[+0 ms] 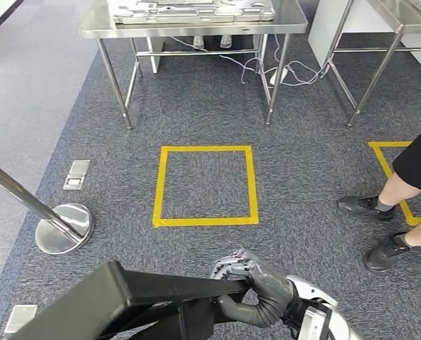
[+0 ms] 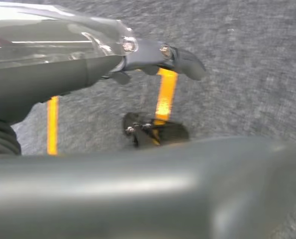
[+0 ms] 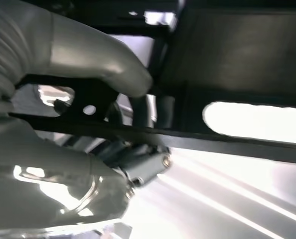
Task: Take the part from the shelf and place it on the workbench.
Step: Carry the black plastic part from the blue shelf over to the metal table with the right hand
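Inspector: State the floor layout.

Officer: A taped square lies on the carpet ahead; the bench stands behind it, a tray resting on top; cables trail beneath; a second bench stands to the right.

Inspector: And the flanks?

Officer: A stanchion base sits left of the square; a person's feet stand right, beside another taped mark; nearest, the part lies across the foreground, the right hand gripping its right end.

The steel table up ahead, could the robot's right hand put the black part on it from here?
Probably not yet. The right hand grips the black part, but the steel table stands beyond the yellow tape square, with open carpet between.
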`<state>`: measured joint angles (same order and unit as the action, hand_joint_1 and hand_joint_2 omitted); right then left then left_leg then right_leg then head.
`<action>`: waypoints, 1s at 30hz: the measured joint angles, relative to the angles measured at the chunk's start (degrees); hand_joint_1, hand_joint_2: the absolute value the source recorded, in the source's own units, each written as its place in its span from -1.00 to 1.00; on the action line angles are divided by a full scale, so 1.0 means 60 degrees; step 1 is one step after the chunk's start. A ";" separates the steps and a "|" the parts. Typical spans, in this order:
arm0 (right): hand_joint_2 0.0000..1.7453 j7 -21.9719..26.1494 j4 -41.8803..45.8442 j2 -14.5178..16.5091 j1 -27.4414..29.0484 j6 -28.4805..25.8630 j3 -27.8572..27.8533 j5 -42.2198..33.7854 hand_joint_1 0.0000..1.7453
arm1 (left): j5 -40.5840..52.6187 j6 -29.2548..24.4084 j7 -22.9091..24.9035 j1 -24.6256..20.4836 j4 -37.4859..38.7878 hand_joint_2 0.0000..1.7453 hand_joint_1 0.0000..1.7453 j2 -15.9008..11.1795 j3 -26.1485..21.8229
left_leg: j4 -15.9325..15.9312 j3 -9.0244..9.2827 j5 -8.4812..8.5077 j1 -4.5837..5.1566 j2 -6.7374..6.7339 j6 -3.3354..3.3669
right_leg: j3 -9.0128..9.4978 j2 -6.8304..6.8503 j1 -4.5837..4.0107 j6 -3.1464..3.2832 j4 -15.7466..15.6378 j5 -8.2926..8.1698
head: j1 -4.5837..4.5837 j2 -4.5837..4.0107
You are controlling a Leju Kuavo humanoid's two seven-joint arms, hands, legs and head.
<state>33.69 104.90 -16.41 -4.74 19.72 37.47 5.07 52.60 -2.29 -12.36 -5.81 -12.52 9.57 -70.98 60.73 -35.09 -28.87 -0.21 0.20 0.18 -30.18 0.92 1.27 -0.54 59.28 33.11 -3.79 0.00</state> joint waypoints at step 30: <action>1.00 0.0189 0.0152 0.0236 0.0002 0.0039 -0.0191 0.0068 1.00 | 0.0056 0.0311 -0.0172 -0.0006 0.0000 1.00 -1.00 -0.0004 -0.0024 | -0.0070 0.0060 -0.0095 -0.0004 0.0000 0.0096 | 0.0136 0.0002 -0.0032 -0.0118 -0.0216 -0.0032 | 0.0002 0.0000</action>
<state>34.82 105.81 -15.00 -4.73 19.96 36.33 5.48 52.94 -0.42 -13.39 -5.84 -12.52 9.55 -71.12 60.31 -34.73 -29.44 -0.23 0.20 0.75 -29.37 0.93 1.08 -1.25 57.98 32.92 -3.78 0.00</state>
